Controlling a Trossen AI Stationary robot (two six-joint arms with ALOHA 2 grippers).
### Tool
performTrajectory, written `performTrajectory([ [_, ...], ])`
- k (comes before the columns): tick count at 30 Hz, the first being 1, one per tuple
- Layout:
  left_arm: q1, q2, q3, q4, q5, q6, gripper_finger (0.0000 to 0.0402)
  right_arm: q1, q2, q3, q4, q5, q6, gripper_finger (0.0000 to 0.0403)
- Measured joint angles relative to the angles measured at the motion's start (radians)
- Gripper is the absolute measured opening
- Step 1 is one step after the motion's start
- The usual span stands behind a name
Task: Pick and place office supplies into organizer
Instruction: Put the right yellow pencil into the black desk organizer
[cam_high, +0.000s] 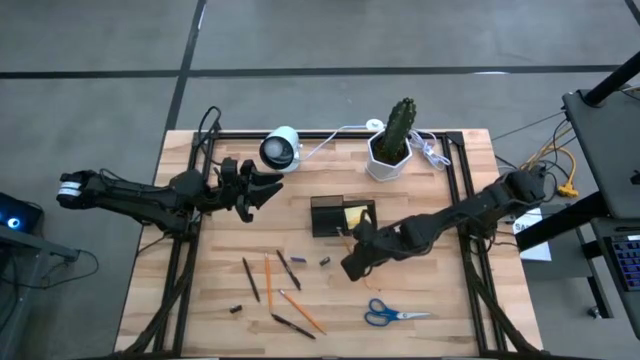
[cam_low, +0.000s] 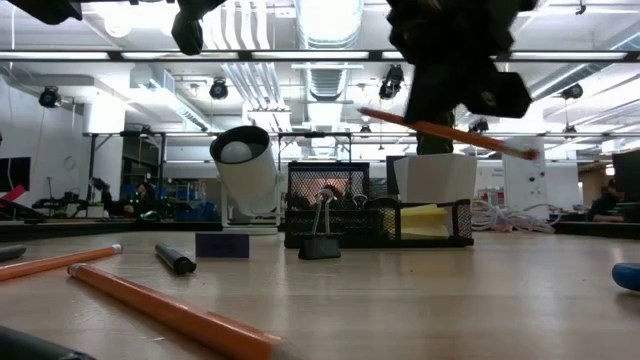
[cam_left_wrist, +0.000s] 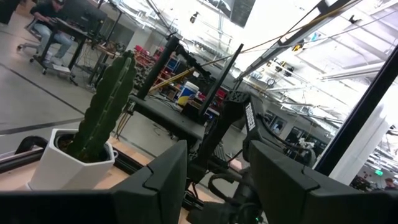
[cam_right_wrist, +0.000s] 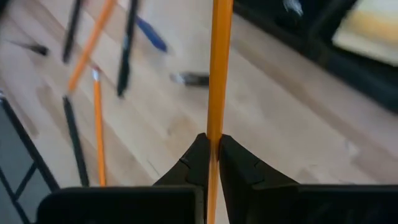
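Observation:
My right gripper (cam_high: 353, 260) hangs above the table just in front of the black organizer (cam_high: 330, 217), shut on an orange pencil (cam_right_wrist: 218, 68). A yellow sticky-note pad (cam_high: 358, 213) sits in the organizer. Orange pencils (cam_high: 268, 281) and black pens (cam_high: 250, 279) lie flat on the wood at front left, with small dark stubs (cam_high: 325, 261) among them. Blue-handled scissors (cam_high: 396, 315) lie near the front edge. My left gripper (cam_left_wrist: 217, 180) is held high at the far left, open and holding nothing. My right gripper pinches the orange pencil's shaft (cam_right_wrist: 215, 138) between its two fingertips, roughly at mid-length, since the pencil (cam_low: 400, 121) sticks out on both sides. The fingers slant down from above. The pencil is lifted clear of the table and tilted.
A white hexagonal cactus pot (cam_high: 388, 160) and a white lamp stand at the far edge, with white cables (cam_high: 432, 152) beside the pot. A black binder clip (cam_low: 320, 243) stands in front of the organizer. Bare wood lies at the right front.

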Motion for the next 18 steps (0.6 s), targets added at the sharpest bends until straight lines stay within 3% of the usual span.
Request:
performTrajectory([
  [6, 0.000, 0.000, 0.000, 0.001, 0.000, 0.000, 0.0157, -0.041, -0.001, 0.000, 0.095, 0.041, -0.113, 0.0012],
  [14, 0.000, 0.000, 0.000, 0.002, 0.000, 0.000, 0.0157, -0.097, -0.001, 0.000, 0.128, 0.220, -0.261, 0.0012],
  [18, 0.000, 0.000, 0.000, 0.002, 0.000, 0.000, 0.0157, -0.129, -0.001, 0.000, 0.184, 0.239, -0.327, 0.0012],
])
